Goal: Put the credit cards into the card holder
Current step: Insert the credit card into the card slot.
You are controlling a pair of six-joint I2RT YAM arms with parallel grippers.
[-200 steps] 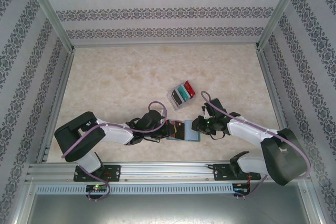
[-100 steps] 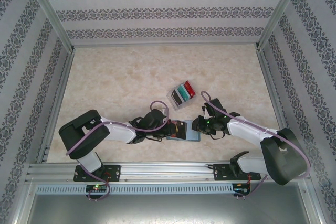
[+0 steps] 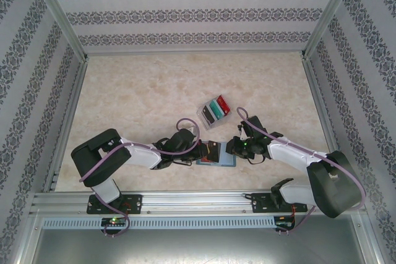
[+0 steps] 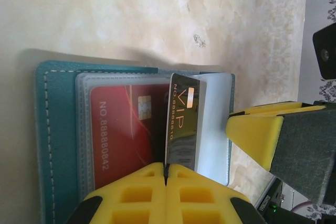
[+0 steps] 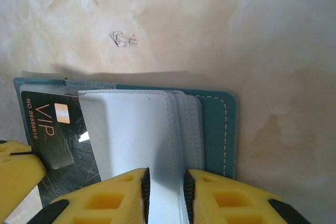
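**Black VIP card** (image 4: 181, 129) — clamped at the middle of its long edge by the left fingers (image 4: 131, 195), which are pressed together on it. It lies tilted, face up, its long axis running across the fingertips over the open card holder (image 4: 55, 129).

**Card holder** — teal, lying open on the desk (image 3: 142, 97) between the two arms. A red card (image 4: 118, 135) already sits in a clear sleeve on the page nearer the left arm, just beside the black card.

**Loose sleeves** (image 5: 136, 129) — a whitish bundle lying flat under the right fingers (image 5: 105, 203), which rest on it narrowly parted.

**Clear tray** (image 3: 203, 115) — beyond the holder, with the remaining cards (image 3: 216, 108).

We judge that the free pocket lies between the red card's page and the whitish bundle. The left arm would then feed the card long edge first.
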